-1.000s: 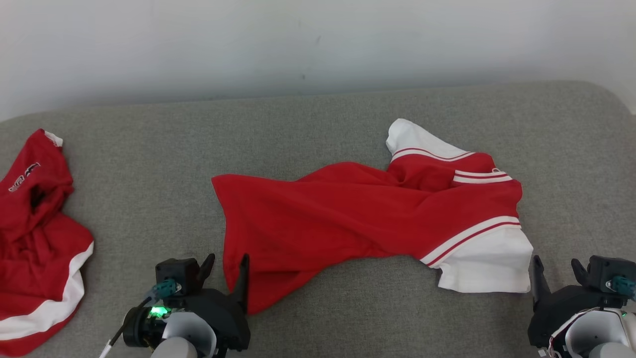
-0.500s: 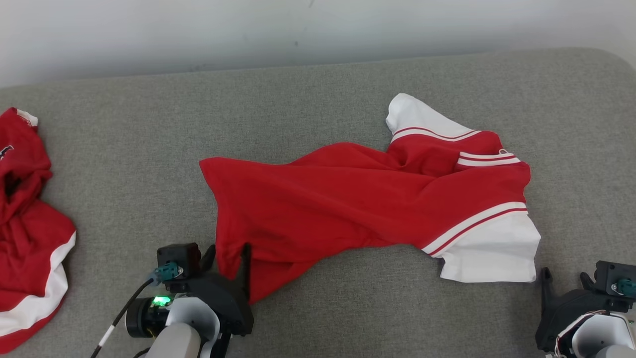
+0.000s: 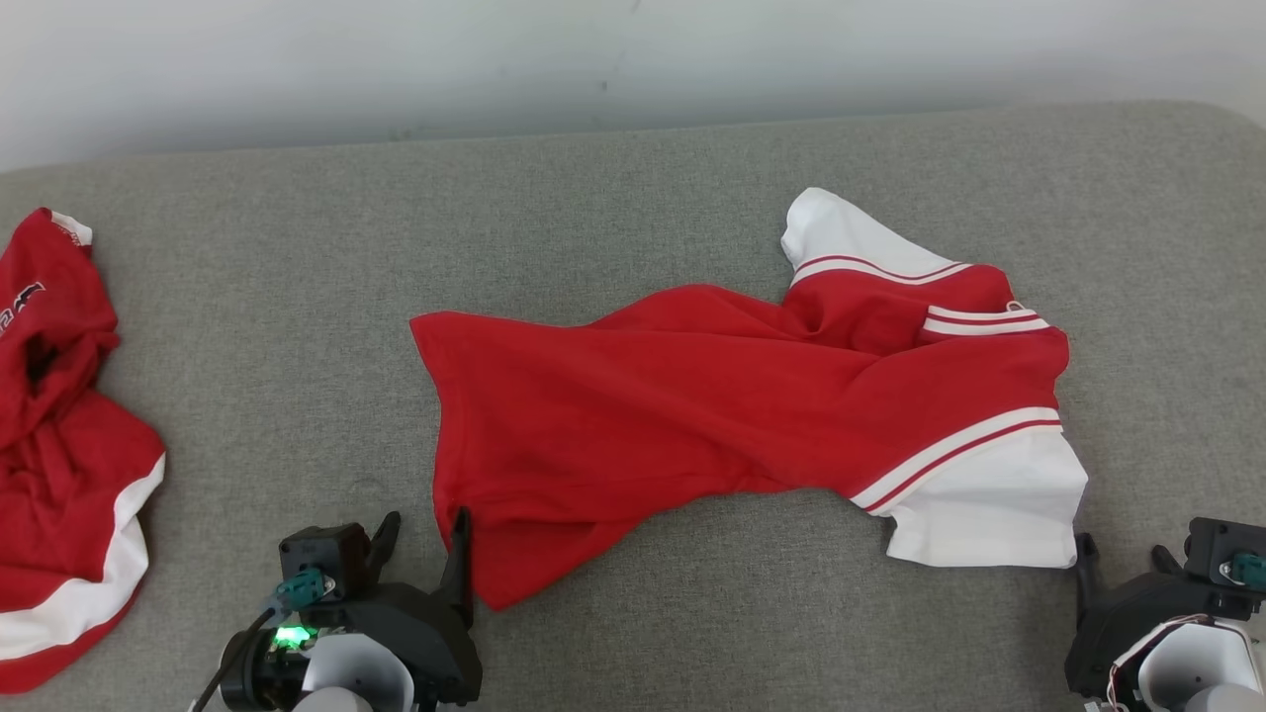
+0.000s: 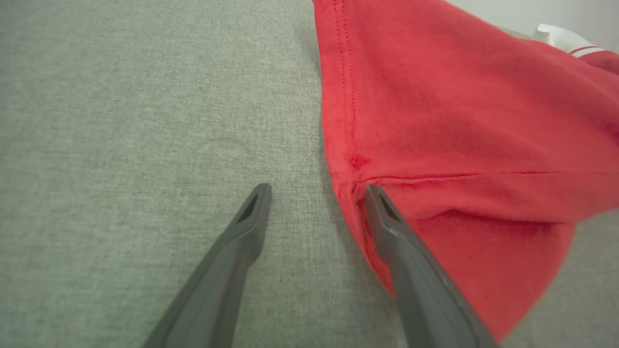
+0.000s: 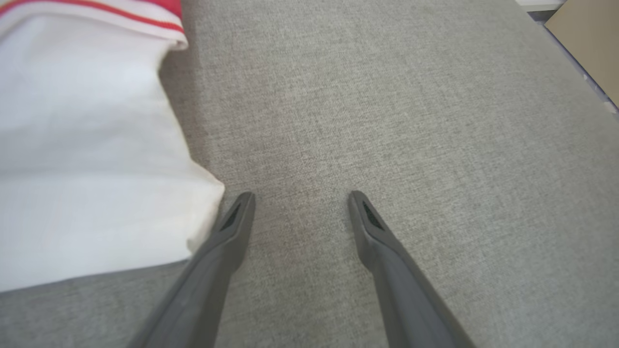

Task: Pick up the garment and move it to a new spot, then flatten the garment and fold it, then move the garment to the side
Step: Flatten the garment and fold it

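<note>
Left gripper [image 3: 425, 521] spread wide and empty, low near the front edge of the grey padded surface [image 3: 633, 188], left of its middle. One finger over bare padding, the other lying over the bottom hem of the red garment [image 3: 712, 396], the stitched edge running up between the two; touching the cloth or just above it, impossible to tell. Likely set there to straddle the hem corner, ready for a pinch.

Right gripper [image 3: 1121, 550] likewise apart and holding nothing, toward the front right corner. Both fingers over bare padding, the inner one just beside the corner of the white sleeve [image 3: 989, 504] but not around it. Probably meant as the matching hold at the other end, for a pull along the length.

Garment across the middle, rumpled and twisted, hem end to the left, sleeves to the right, second sleeve [image 3: 831, 232] pointing at the back edge. Not yet flat, not folded.

Second red garment [image 3: 59, 425] bunched at the left end, well apart, taking up room there. Pale wall [image 3: 633, 59] behind the back edge.
</note>
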You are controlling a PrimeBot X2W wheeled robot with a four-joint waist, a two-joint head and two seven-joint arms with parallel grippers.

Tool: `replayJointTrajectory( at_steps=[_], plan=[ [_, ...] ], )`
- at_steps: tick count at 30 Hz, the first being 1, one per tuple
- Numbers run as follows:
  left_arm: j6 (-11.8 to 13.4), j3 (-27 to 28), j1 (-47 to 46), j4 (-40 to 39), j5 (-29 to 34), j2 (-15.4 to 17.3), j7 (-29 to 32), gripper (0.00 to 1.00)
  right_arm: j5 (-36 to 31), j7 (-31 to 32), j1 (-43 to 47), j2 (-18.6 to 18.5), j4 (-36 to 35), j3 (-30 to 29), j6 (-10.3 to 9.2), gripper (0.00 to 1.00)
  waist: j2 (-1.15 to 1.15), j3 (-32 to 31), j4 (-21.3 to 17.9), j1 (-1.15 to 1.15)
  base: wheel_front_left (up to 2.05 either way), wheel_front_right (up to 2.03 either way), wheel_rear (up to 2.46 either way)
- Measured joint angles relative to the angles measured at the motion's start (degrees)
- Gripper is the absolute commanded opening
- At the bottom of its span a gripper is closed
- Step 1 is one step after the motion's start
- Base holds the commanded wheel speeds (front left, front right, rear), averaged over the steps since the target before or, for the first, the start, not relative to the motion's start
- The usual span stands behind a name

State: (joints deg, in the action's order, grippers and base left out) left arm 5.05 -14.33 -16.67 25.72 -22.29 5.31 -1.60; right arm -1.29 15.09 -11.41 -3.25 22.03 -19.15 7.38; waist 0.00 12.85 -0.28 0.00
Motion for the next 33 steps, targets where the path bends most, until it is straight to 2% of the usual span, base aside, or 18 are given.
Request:
replayJointTrajectory(
  at_steps=[8, 16, 24, 27, 33],
  plan=[
    [0.4, -0.1, 1.6, -1.7, -0.1, 0.4, 0.1, 1.00, 2.2, -4.1, 1.0, 0.4, -4.0, -1.0, 0.09, 1.00, 0.00, -1.1, 0.0, 0.00, 0.00, 0.00, 0.00],
    [0.4, -0.4, 1.9, -1.5, -0.9, 0.7, 0.6, 1.00, 6.0, -3.1, 3.3, 0.4, -10.2, 3.3, 0.09, 1.00, 0.00, -1.3, -0.7, 0.00, 0.00, 0.00, 0.00],
    [0.0, -1.5, -0.5, 0.4, -0.9, 0.5, 0.8, 1.00, 6.5, 1.0, 1.5, 0.4, -4.8, 5.9, 0.09, 1.00, 0.00, -0.3, -0.5, 0.00, 0.00, 0.00, 0.00],
    [0.0, -2.1, -1.2, 0.9, -0.9, 0.3, 1.0, 1.00, 4.1, 1.5, 1.1, 0.4, -3.1, 4.9, 0.12, 1.00, 0.00, 0.1, -0.1, 0.00, 0.00, 0.00, 0.00],
    [-0.6, -3.0, -2.7, 2.4, -0.9, 0.1, 0.6, 1.00, 4.1, 1.5, 0.1, 0.3, -1.0, 3.7, 0.19, 1.00, -0.01, 0.6, 0.5, -0.01, 0.00, 0.00, 0.00]
  ],
)
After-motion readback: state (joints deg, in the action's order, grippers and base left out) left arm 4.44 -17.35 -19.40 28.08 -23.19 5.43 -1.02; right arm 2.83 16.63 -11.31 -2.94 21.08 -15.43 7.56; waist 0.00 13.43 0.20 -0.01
